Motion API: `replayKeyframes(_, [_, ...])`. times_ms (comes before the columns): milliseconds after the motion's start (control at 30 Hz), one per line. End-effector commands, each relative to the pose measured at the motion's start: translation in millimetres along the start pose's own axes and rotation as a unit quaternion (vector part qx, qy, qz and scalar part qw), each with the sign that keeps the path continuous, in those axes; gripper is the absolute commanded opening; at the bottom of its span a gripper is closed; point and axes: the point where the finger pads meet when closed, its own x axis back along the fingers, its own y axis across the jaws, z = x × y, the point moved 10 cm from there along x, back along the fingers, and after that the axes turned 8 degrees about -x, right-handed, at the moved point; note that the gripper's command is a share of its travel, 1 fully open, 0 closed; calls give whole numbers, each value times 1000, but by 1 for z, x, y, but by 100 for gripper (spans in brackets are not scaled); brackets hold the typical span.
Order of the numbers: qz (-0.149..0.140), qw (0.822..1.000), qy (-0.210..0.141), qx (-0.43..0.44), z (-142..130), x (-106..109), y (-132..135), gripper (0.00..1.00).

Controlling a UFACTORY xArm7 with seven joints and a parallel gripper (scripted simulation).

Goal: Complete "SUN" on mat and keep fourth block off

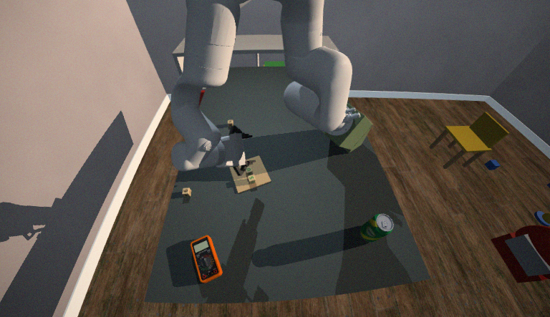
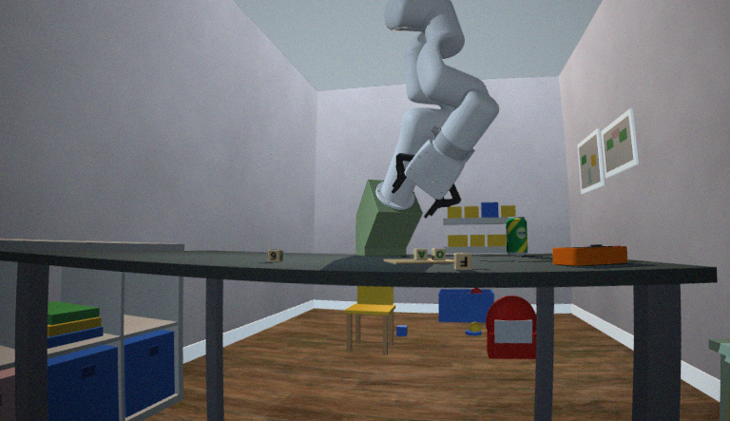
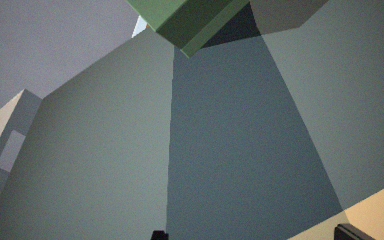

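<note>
Overhead, the grey arm (image 1: 210,46) folds down from its green base (image 2: 384,225) and bends low over the dark table top (image 1: 291,200); its gripper (image 2: 425,187) hangs above the tan mat (image 1: 259,179) with fingers (image 2: 399,171) spread wide and nothing between them. On the mat two letter blocks (image 2: 429,254) sit close together; in the exterior view their faces read as A and O, reversed; a third block (image 1: 186,192) lies off the mat to one side, a fourth (image 1: 230,122) beyond the wrist. An orange multimeter (image 1: 205,258) and a green can (image 1: 377,227) stand well apart from the mat, nearer the table's bottom edge in the top view; bare dark surface separates them.
</note>
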Motion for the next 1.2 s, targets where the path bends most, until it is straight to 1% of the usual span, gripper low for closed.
replayKeyframes(0, [-63,998,-22,21,-24,26,17,100])
replayKeyframes(233, [-148,986,-64,47,-58,68,34,100])
replayKeyframes(300, [-148,986,-64,47,-58,68,34,100])
replayKeyframes(333, [-181,978,-85,56,-73,87,40,100])
replayKeyframes(400, [-198,974,-96,60,-81,96,42,100])
replayKeyframes(533, [-239,960,-128,70,-101,123,46,100])
replayKeyframes(800, [-312,924,-203,84,-143,178,47,100])
replayKeyframes(867, [-312,924,-203,84,-143,178,47,100])
replayKeyframes(900, [-329,912,-227,87,-154,193,46,100])
replayKeyframes(933, [-339,905,-241,88,-161,203,45,100])
replayKeyframes(1033, [-352,894,-262,89,-170,216,42,100])
replayKeyframes(1167, [-353,894,-263,89,-171,217,42,100])
